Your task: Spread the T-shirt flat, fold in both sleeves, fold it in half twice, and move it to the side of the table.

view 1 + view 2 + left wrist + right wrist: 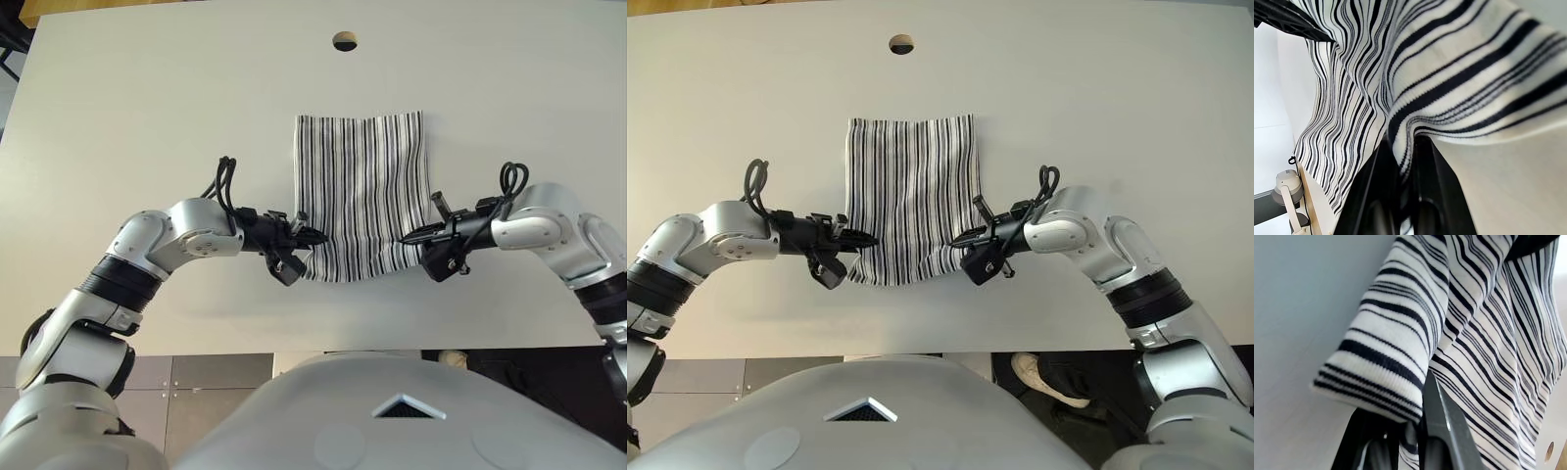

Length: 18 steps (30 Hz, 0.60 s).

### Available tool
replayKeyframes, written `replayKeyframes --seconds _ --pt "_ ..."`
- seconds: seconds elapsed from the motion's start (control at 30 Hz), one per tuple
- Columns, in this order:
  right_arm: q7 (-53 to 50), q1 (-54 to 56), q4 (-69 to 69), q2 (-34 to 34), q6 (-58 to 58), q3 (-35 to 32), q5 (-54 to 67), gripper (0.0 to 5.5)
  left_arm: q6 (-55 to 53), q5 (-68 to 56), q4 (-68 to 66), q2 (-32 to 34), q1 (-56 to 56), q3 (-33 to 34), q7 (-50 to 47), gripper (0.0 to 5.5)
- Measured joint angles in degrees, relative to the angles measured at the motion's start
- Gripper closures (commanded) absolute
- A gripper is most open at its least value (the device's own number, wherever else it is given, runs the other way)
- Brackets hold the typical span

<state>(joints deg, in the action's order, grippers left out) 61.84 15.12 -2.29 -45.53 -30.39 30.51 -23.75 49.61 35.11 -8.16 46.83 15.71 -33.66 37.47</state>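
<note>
Two eye views, T-shirt: the striped T-shirt lies as a tall rectangle in the middle of the white table. Its side edges run straight and its near edge is wavy and slightly bunched.
Eye views, left gripper: the left gripper is at the shirt's near left corner, its jaws closed down on the cloth edge.
Eye views, right gripper: the right gripper is at the near right corner, its tips drawn together on the fabric there.
Eye views, hole: a small round hole sits in the tabletop beyond the shirt's far edge, well apart from it.
Left wrist view, fingers: two black fingers stand almost together with a fold of striped cloth pinched in the narrow slit between them. The rest of the shirt stretches away across the table.
Right wrist view, fingers: the ribbed hem of the shirt drapes over the dark fingers. These are nearly closed, with cloth caught between them, and this corner is raised off the pale table surface beside it.
</note>
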Motion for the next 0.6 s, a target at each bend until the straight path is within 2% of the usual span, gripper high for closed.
replayKeyframes --seconds 0.2,0.43,0.6 --pt "6.29 -0.04 -1.72 -0.58 7.04 -0.09 5.77 5.26 -2.16 -4.04 6.36 3.12 -4.26 0.38 4.23 5.40" --pt "21.29 -6.05 -17.07 -7.98 28.33 -0.57 23.22 5.26 -8.49 -12.37 19.30 8.00 -15.08 0.80 10.74 5.40" --pt "25.42 -7.65 -25.02 -11.69 40.14 -2.07 31.43 5.26 -12.57 -17.10 26.56 9.43 -20.06 0.79 14.01 5.40"
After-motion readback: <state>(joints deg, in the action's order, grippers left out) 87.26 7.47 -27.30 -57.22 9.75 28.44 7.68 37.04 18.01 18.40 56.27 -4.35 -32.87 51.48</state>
